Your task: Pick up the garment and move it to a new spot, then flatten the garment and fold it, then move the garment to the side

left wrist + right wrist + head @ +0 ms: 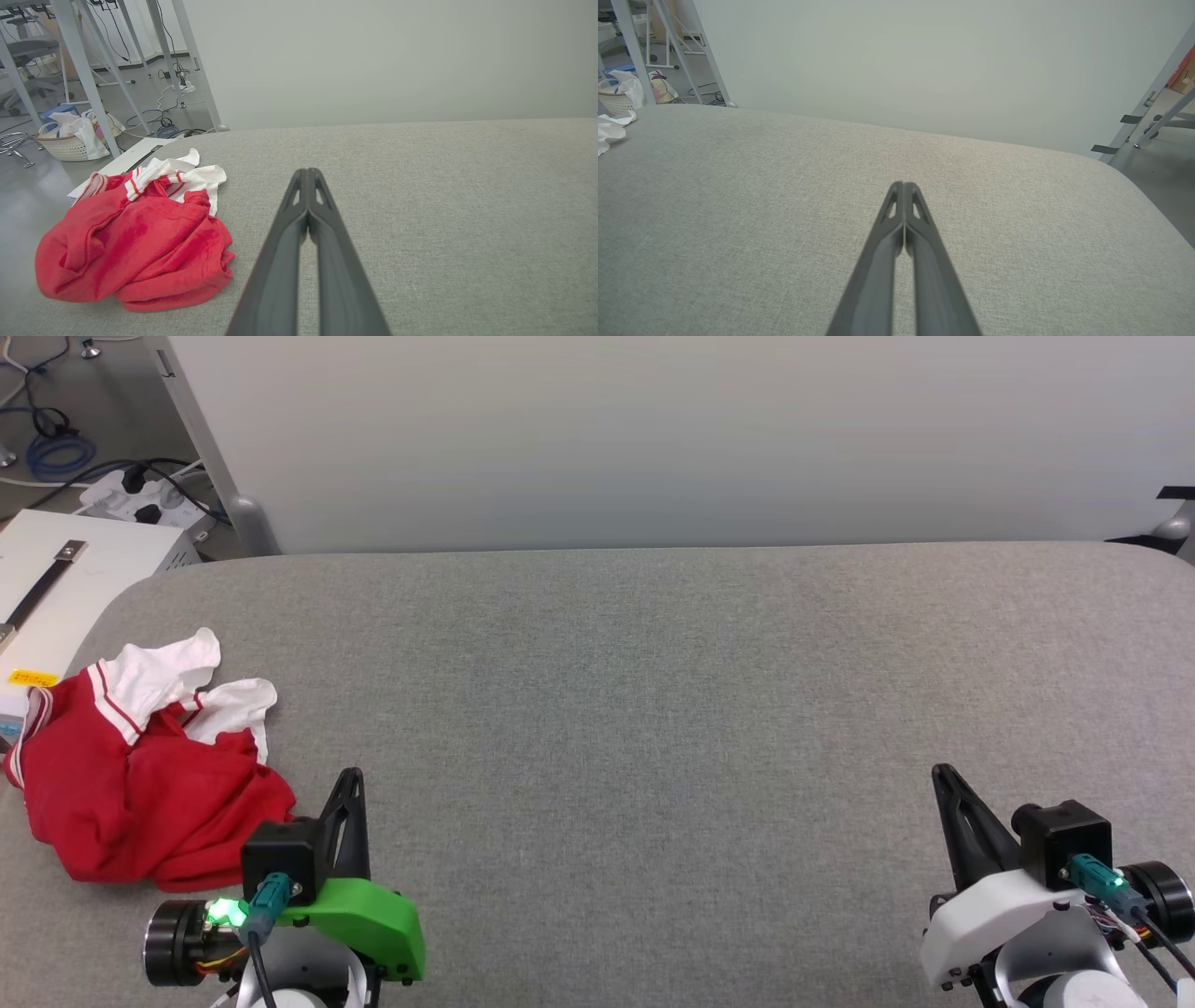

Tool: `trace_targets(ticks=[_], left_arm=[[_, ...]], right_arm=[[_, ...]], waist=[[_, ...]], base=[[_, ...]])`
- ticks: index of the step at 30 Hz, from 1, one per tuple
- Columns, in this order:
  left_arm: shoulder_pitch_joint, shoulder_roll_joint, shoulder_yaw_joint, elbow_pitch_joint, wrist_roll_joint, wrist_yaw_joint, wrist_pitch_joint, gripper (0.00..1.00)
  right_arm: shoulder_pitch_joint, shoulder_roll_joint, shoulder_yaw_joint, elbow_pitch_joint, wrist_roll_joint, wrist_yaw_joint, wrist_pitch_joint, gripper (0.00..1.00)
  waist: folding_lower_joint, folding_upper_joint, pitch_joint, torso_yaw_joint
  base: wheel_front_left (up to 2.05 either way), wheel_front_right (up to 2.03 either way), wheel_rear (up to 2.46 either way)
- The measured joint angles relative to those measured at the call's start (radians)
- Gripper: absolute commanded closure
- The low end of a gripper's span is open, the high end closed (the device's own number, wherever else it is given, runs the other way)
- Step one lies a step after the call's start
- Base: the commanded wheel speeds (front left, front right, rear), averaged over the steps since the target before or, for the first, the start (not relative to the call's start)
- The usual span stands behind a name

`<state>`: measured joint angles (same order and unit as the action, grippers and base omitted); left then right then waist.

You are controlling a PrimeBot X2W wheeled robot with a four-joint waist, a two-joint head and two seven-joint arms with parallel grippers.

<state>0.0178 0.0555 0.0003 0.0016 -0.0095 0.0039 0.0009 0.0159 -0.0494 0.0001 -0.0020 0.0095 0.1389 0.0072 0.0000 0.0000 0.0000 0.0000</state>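
— At nine o'clock in the head view?
— The garment (140,784), crumpled on the grey surface (653,709) (red body, white sleeves), left gripper (352,775) just beside it; right gripper (938,770) at four o'clock.
— Left wrist view?
— Jaws pressed together, empty; garment (140,242) at eight o'clock.
— Right wrist view?
— Jaws together, holding nothing.

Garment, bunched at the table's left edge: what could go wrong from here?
1. The garment lies crumpled at the table edge; a nudge might push it off.
2. The left gripper is shut beside it; unopened, it would only shove cloth.
3. A pinch may catch several layers, complicating flattening.
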Motion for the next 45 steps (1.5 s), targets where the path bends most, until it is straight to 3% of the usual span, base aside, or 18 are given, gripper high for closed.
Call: trace_targets(ticks=[21,22,45], left_arm=[[0.000,0.000,0.000,0.000,0.000,0.000,0.000,1.00],[0.000,0.000,0.000,0.000,0.000,0.000,0.000,0.00],[0.001,0.000,-0.018,0.017,-0.035,0.000,-0.031,0.00]], right_arm=[[0.000,0.000,0.000,0.000,0.000,0.000,0.000,1.00],[0.000,0.000,0.000,0.000,0.000,0.000,0.000,0.00],[0.001,0.000,0.000,0.000,0.046,0.001,-0.030,0.00]], waist=[[0.0000,0.0000,0.000,0.000],[0.0000,0.0000,0.000,0.000],[0.0000,0.0000,-0.001,0.000]], base=[[0.00,0.00,0.00],[0.00,0.00,0.00],[0.00,0.00,0.00]])
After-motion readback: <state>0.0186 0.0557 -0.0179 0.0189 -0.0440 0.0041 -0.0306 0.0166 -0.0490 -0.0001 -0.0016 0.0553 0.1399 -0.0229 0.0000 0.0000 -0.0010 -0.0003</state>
